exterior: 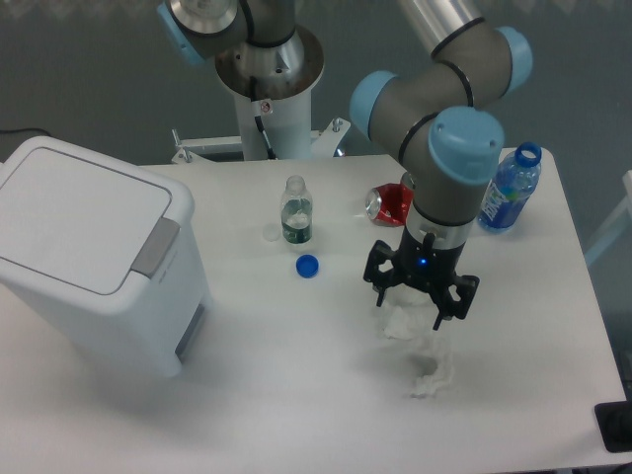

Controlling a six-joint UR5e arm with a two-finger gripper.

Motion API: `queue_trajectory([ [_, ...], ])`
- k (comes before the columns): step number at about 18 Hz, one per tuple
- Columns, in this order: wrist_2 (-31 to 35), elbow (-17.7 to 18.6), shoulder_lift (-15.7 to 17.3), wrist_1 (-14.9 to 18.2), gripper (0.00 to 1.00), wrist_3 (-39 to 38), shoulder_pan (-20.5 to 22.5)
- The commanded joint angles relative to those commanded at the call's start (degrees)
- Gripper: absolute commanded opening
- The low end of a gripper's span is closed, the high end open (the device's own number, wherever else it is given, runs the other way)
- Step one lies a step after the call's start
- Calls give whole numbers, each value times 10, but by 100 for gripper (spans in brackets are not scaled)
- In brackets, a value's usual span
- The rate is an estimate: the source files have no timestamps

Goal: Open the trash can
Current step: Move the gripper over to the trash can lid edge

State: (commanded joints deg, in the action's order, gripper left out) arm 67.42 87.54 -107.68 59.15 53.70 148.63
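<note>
**Lid still shut, arm on the wrong side of the table**

My gripper [422,296] hangs over the right half of the table [296,395], fingers spread apart and holding nothing, well above two crumpled white tissues [420,351]; the trash can [94,257] stands well apart at the left edge, its flat lid down and the grey push-latch [155,248] on the front rim untouched.

The risks, as I judge them: the bin seems to lean slightly in this view, so a push on the latch at an angle could shove the whole box along the table rather than release the lid; fingers this wide could also straddle the latch or skid off its sloped face; and a low sweep leftward from here could scatter the tissues, the loose blue cap [307,266] or tip the small uncapped bottle [295,211] in between.

Containers: the small bottle holds a little dark liquid at its base; the blue-tinted bottle [511,190] stands at the far right, capped as far as I can tell (contents unclear); a red can [389,204] lies on its side behind my wrist; what is inside the bin cannot be seen.
</note>
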Motion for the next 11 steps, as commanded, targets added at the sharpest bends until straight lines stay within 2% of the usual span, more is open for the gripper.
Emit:
queue_trajectory([
  [2,-1,-1,18,1,6,-15,-22],
  [3,-1,-1,19,1,4,-27,-34],
  [5,-5,-5,31,1,0,-62,-56],
  [11,-57,-4,56,4,0,-142,-98],
])
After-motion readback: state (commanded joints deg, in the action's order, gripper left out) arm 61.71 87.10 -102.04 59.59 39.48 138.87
